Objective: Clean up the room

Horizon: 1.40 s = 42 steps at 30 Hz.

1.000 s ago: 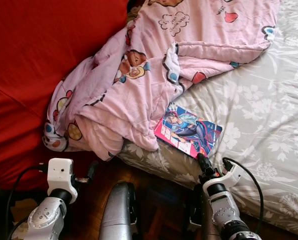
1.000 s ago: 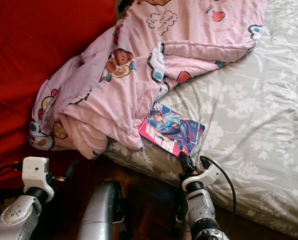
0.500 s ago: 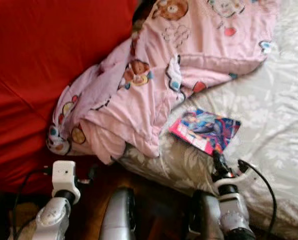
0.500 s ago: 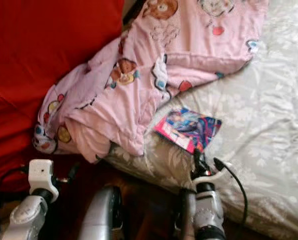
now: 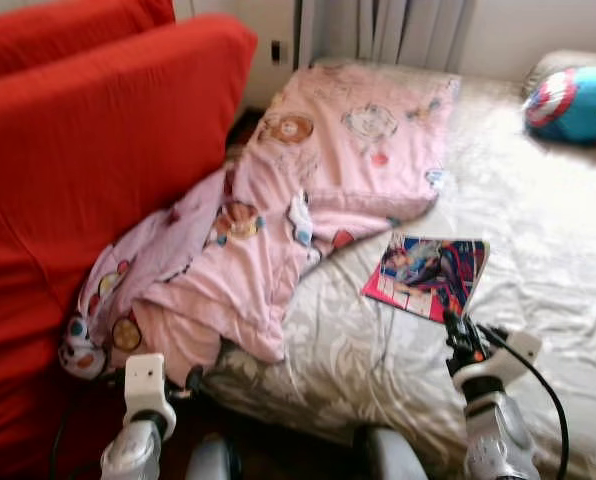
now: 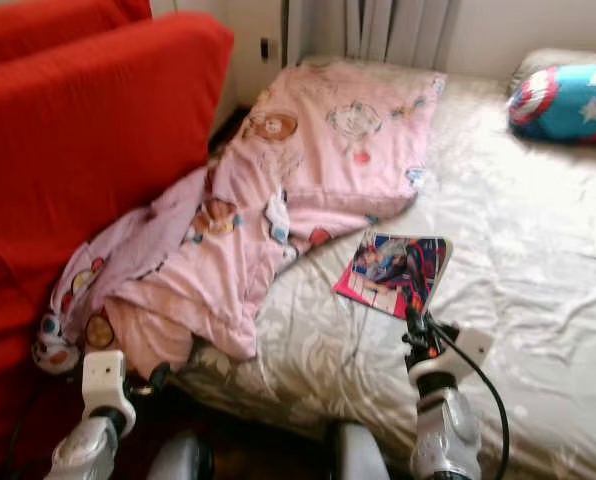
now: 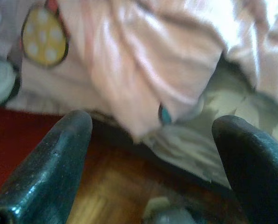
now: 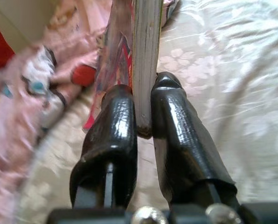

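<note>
A colourful comic book [image 5: 428, 272] is tilted up off the pale floral bedsheet [image 5: 548, 250]. My right gripper [image 5: 455, 328] is shut on its near edge. In the right wrist view both black fingers [image 8: 112, 135] clamp the book's [image 8: 146, 56] page edge between them. My left gripper [image 5: 190, 379] hangs low at the bed's corner, open, with nothing between its fingers [image 7: 64, 154]. It points at the drooping end of a pink cartoon-print blanket [image 5: 308, 190].
A red sofa [image 5: 78, 160] stands tight against the bed on my left, with the blanket [image 7: 129, 60] spilling into the gap. A blue star-print pillow [image 5: 578, 100] lies at the bed's far right. Wooden floor [image 7: 106, 200] shows beneath the bed edge. Curtains hang behind the bed.
The camera has tilted up, bringing the far bed and pillow into view. My right gripper has raised the comic book's near edge off the sheet. The left arm has stayed low.
</note>
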### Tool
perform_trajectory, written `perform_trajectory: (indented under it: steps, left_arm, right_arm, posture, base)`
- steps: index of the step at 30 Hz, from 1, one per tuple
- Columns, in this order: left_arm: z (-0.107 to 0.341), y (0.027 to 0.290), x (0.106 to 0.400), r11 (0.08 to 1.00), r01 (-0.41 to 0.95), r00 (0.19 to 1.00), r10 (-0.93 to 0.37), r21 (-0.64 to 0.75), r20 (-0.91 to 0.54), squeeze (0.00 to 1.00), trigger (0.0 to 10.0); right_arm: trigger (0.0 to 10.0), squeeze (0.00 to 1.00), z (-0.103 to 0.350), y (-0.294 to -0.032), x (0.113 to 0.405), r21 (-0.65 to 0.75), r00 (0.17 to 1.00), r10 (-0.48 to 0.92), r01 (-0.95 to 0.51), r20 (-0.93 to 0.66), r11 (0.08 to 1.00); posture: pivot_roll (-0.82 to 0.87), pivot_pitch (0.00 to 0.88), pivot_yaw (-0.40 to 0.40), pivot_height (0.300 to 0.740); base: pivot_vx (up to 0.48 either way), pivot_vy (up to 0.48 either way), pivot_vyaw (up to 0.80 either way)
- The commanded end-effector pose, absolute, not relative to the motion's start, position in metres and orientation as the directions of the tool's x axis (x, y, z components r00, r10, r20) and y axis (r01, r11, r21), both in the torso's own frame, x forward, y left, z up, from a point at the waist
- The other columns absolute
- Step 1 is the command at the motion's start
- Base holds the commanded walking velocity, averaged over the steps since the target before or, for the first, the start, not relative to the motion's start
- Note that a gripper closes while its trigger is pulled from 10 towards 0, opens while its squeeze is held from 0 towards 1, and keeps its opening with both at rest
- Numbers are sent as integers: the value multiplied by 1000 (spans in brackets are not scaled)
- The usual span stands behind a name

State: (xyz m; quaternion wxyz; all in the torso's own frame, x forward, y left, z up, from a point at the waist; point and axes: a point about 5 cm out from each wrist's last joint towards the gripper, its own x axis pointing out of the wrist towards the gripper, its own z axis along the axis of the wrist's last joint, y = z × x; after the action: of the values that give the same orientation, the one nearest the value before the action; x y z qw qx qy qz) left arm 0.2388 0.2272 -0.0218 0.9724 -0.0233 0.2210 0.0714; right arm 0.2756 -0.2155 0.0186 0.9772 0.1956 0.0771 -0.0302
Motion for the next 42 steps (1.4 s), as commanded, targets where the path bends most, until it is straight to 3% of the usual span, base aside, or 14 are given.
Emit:
perform_trajectory:
  steps: [1,6,10,20,35,42]
  left_arm:
    - [-33,224,230,986,-168,864,141,-13,-483,0,10000]
    - [-42,221,224,985,-175,837,143,-11,-528,0,10000]
    - [-47,221,220,985,-174,818,143,-3,-558,0,10000]
    - [-55,221,211,984,-177,785,149,13,-601,0,10000]
    - [-64,217,201,985,-168,734,147,31,-663,0,10000]
    - [-64,219,202,985,-169,730,151,37,-667,0,10000]
  right_arm:
    - [10000,0,18,-218,275,292,983,-49,99,-176,951]
    - [10000,0,5,-220,272,176,953,-75,131,-293,976]
    - [10000,0,-6,-213,266,94,936,-20,57,-351,994]
    - [10000,0,8,-210,277,104,965,-60,89,-254,991]
    - [10000,0,1,-219,269,72,950,-139,165,-280,984]
    - [10000,0,2,-221,272,69,942,-167,195,-291,978]
  posture:
    - [-45,0,-52,615]
    - [-45,0,-48,645]
    - [-26,0,-51,675]
    - [-50,0,-42,740]
    - [-77,0,-52,740]
    - [-73,0,-55,740]
  base:
    - [0,0,0]
    - [0,0,0]
    - [0,0,0]
    - [0,0,0]
    - [0,0,0]
    - [0,0,-610]
